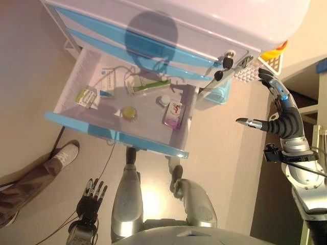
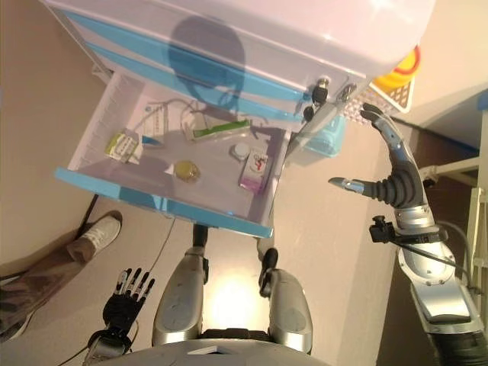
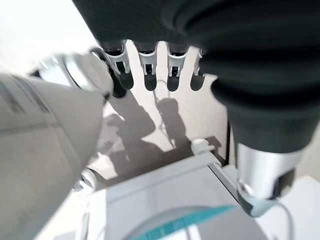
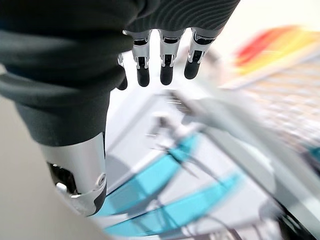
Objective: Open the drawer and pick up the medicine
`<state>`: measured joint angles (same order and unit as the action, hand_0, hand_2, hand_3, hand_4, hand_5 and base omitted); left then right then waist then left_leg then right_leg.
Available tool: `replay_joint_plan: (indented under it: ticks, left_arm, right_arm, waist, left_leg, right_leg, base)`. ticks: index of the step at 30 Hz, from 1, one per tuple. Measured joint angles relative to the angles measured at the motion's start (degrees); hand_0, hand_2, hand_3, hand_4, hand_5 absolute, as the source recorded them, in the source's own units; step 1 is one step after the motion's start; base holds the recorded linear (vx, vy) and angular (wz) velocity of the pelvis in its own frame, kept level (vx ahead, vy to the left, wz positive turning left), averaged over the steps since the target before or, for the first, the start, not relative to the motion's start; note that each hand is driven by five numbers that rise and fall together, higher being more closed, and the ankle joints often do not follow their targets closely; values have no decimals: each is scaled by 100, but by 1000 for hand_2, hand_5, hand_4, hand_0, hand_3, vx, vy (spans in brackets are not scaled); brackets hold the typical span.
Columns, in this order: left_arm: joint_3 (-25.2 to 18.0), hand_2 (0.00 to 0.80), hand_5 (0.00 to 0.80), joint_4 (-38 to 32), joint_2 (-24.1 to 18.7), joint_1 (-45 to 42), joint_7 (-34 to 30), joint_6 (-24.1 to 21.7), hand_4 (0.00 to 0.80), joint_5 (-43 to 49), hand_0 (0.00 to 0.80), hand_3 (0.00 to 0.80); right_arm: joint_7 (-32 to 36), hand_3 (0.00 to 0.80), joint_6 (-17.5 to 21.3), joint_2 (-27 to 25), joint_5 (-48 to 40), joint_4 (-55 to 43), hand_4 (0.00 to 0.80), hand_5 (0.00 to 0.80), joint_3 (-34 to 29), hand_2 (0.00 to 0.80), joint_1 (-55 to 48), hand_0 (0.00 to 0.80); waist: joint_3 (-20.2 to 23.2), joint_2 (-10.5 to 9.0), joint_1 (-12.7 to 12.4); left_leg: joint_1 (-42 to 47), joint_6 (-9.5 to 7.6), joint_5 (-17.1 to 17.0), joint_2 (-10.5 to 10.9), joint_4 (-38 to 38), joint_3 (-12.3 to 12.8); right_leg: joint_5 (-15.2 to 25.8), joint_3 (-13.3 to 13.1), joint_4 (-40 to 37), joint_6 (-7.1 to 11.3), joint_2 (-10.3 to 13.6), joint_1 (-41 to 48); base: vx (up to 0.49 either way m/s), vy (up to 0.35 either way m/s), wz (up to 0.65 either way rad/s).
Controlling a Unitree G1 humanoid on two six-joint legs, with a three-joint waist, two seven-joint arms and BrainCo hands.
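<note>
The white cabinet's lowest drawer [image 1: 117,133] with a blue front stands pulled open. Inside lie a purple-and-white medicine box [image 1: 173,114], a small white bottle [image 1: 164,100], a round yellow item [image 1: 130,113], a green-and-white long box [image 1: 148,86], a green blister box [image 1: 86,96] and papers. My right hand [image 1: 276,109] is open, raised to the right of the cabinet, apart from the drawer, fingers straight and thumb spread. My left hand [image 1: 91,196] hangs low at the left with straight fingers, holding nothing.
A person's leg and white shoe [image 1: 64,153] are on the floor at the left, near the drawer's front corner. Keys [image 1: 228,62] hang at the cabinet's right side. A yellow-and-white basket [image 1: 273,56] sits behind the cabinet at the right.
</note>
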<state>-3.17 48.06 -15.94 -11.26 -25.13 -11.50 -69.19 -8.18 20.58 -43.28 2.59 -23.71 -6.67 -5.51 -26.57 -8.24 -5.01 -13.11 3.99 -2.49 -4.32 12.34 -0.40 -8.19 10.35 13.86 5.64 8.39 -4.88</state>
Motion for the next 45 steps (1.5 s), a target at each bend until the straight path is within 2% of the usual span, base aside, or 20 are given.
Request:
replay_joint_plan:
  ticks: [3, 6, 9, 12, 14, 19, 24, 27, 36, 45]
  left_arm:
    - [2, 0, 0, 32, -27, -1, 0, 2, 0, 214, 0, 0]
    - [1, 0, 0, 73, -78, 1, 3, 4, 0, 325, 0, 0]
    - [-1, 0, 0, 101, -93, 13, 7, 5, 0, 412, 0, 0]
    - [1, 0, 0, 115, -180, 48, 19, 9, 0, 415, 0, 0]
    - [3, 0, 0, 115, -252, 54, 57, 11, 0, 415, 0, 0]
    - [10, 0, 0, 116, -486, 77, 76, 10, 0, 410, 0, 0]
    - [16, 0, 0, 106, -544, 291, 80, 6, 0, 408, 0, 0]
    - [77, 0, 0, 105, -550, 400, 89, 5, 0, 407, 0, 0]
    - [245, 0, 0, 101, -729, 515, 124, 4, 0, 413, 0, 0]
    - [365, 0, 0, 40, -733, 563, 260, 17, 0, 415, 0, 0]
  right_arm:
    - [191, 0, -187, -429, 99, -326, 0, 0, -1, 0, 291, 0]
    - [480, 0, -268, -530, 103, -431, 0, 0, 88, 0, 562, 0]
    - [729, 0, -440, -538, 193, -514, 0, 0, 360, 0, 991, 0]
    - [928, 0, -631, -538, 200, -546, 0, 0, 709, 0, 1396, 0]
    - [1036, 0, -753, -527, 295, -542, 0, 0, 1007, 0, 1663, 0]
    - [1184, 0, -1075, -461, 335, -495, 0, 0, 1621, 0, 2269, 0]
    - [1241, 0, -1353, -241, 584, -17, 0, 0, 2292, 0, 2739, 0]
    - [1237, 0, -1549, -187, 752, 315, 0, 0, 2627, 0, 2939, 0]
    - [1070, 0, -1986, 243, 1117, 1465, 0, 0, 3527, 0, 3733, 0]
    - [844, 0, -2196, 657, 1313, 2679, 0, 0, 3926, 0, 3952, 0]
  waist:
    - [122, -30, -71]
    - [180, -89, -181]
    - [183, -86, -325]
    - [184, -98, -405]
    - [174, -114, -574]
    - [30, -264, -773]
    - [-276, -302, -929]
    - [-302, -285, -1052]
    - [-313, -270, -1209]
    - [-357, -204, -1315]
  left_leg:
    - [78, -9, 30, 1, -6, -9]
    - [80, -13, 49, -1, 8, -22]
    - [6, -19, 61, 21, 37, -85]
    - [-166, -32, 51, 32, 109, -159]
    - [-203, -38, 55, 51, 135, -160]
    - [-285, -40, 55, 66, 148, -214]
    - [-431, -38, 58, 109, 232, -355]
    - [-548, -48, 52, 149, 243, -395]
    - [-679, -56, 53, 190, 253, -471]
    - [-872, -74, 41, 261, 255, -556]
  right_leg:
    - [68, 110, -234, 15, -15, 246]
    - [68, 163, -316, 15, -24, 322]
    - [92, 190, -369, 18, -39, 333]
    - [114, 330, -424, 27, -52, 309]
    - [124, 377, -477, 41, -48, 337]
    - [125, 471, -526, 41, -58, 337]
    - [126, 599, -553, 42, -58, 329]
    - [140, 603, -592, 67, -51, 263]
    - [141, 696, -658, 69, -50, 215]
    - [140, 773, -686, 73, -13, 88]
  base:
    - [34, -53, 11]
    - [-2, -43, 11]
    - [-16, -49, 12]
    - [-10, -15, 22]
    - [-10, 6, 14]
    - [-35, 5, 11]
    - [-34, 8, 15]
    - [-22, 9, 11]
    - [2, 11, 4]
    - [-2, 15, 5]
